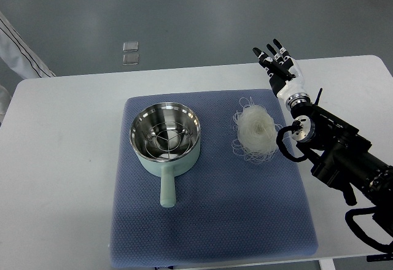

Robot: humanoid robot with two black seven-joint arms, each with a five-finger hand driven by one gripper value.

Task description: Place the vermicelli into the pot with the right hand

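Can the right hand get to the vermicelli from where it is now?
Probably yes. The right hand is raised with fingers spread, just beyond and right of the vermicelli, which lies loose on the blue mat. Nothing sits between them; the pot is off to the bundle's left.

A white, round-cornered bench [67,147] carries a blue-grey woven cloth mat [209,221] laid flat at its middle, the mat's near edge reaching close to the bench's front edge, bare white surface left and right.
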